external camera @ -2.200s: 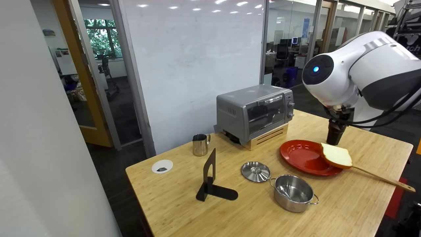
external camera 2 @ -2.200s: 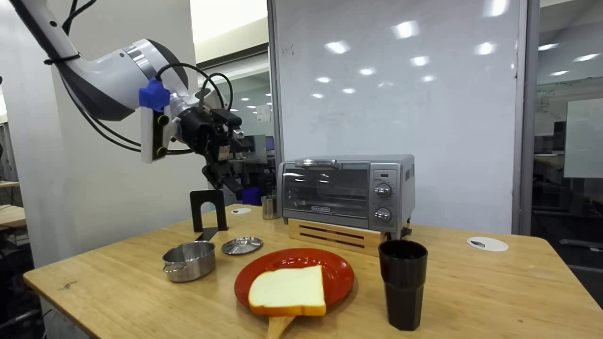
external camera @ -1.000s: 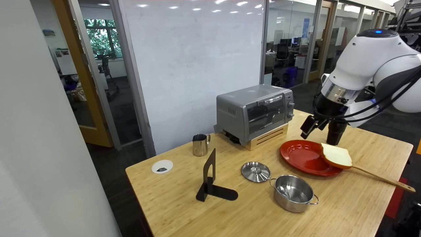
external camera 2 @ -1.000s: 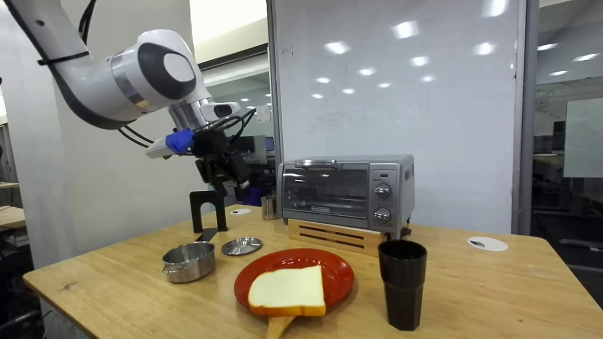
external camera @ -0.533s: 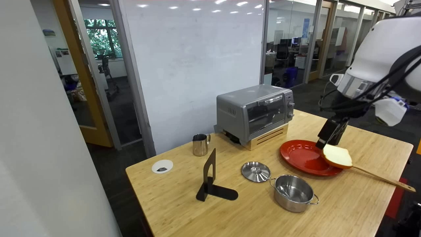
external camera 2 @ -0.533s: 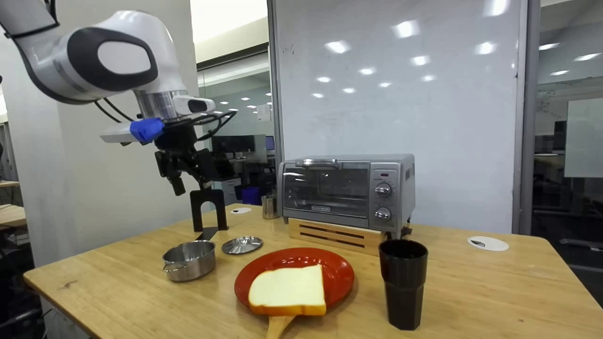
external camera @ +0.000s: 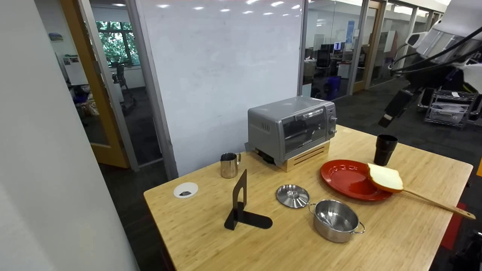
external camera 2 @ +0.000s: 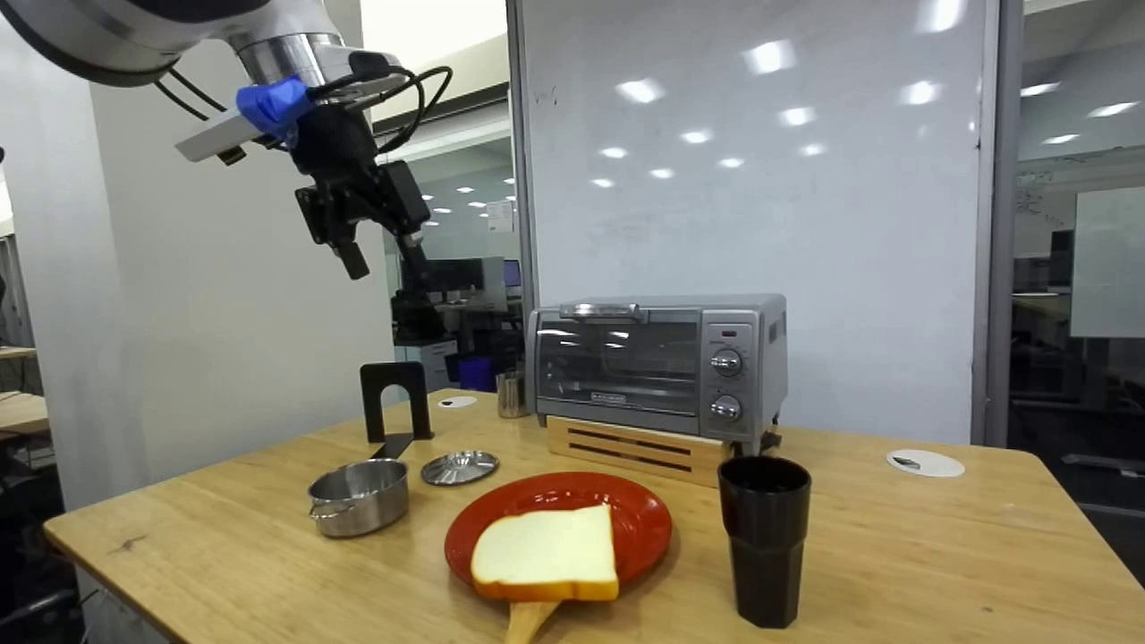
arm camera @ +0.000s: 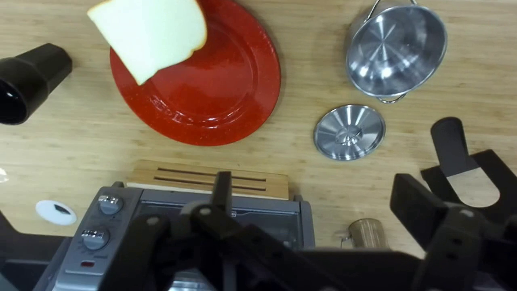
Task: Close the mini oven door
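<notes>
The mini oven (external camera: 263, 126) is a silver-grey box on a slatted wooden stand; it also shows in an exterior view (external camera 2: 744, 358). Its door (external camera 2: 617, 367) has dark glass and a handle bar at the top. The door stands upright, flush with the oven's front, and also shows in an exterior view (external camera: 304, 131). My gripper (external camera 2: 389, 266) is open and empty, high above the table and apart from the oven. In the wrist view my gripper's fingers (arm camera: 313, 186) are wide apart and hide part of the door (arm camera: 268, 228) and the oven (arm camera: 101, 238).
A red plate (external camera 2: 644, 528) with a bread slice (external camera 2: 546, 550) on a wooden-handled tool lies before the oven. A black cup (external camera 2: 765, 546), steel pot (external camera 2: 362, 501), lid (external camera 2: 459, 467), black bookend (external camera: 241, 210) and metal pitcher (external camera: 229, 166) stand around. A whiteboard (external camera: 222, 75) is behind.
My arm has turned the gripper from a sideways tilt to pointing downward, then raised it and drawn it back from the oven. The oven and its door look the same.
</notes>
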Controlling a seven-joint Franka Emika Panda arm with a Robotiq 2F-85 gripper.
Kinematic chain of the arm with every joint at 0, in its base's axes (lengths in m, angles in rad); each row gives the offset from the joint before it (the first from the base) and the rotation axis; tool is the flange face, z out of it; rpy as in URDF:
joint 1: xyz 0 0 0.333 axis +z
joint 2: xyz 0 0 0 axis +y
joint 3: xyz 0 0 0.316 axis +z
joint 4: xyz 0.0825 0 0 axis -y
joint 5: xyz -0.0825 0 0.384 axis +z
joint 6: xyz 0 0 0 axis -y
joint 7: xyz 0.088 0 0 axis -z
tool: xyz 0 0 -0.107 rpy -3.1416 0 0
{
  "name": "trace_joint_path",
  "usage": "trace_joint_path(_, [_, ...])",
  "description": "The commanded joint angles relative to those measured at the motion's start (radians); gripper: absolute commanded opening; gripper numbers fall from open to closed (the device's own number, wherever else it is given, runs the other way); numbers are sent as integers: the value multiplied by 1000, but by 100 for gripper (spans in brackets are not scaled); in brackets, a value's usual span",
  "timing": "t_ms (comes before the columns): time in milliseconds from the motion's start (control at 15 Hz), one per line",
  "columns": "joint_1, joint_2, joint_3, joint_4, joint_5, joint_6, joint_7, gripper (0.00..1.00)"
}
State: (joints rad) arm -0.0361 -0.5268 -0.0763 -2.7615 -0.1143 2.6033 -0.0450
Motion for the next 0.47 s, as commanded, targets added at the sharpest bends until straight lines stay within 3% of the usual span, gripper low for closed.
trace_joint_path(0, [-15,-13,11,1,0,0,-12,100])
trace_joint_path(400, [-16,-21,13,1,0,-1,-12,100])
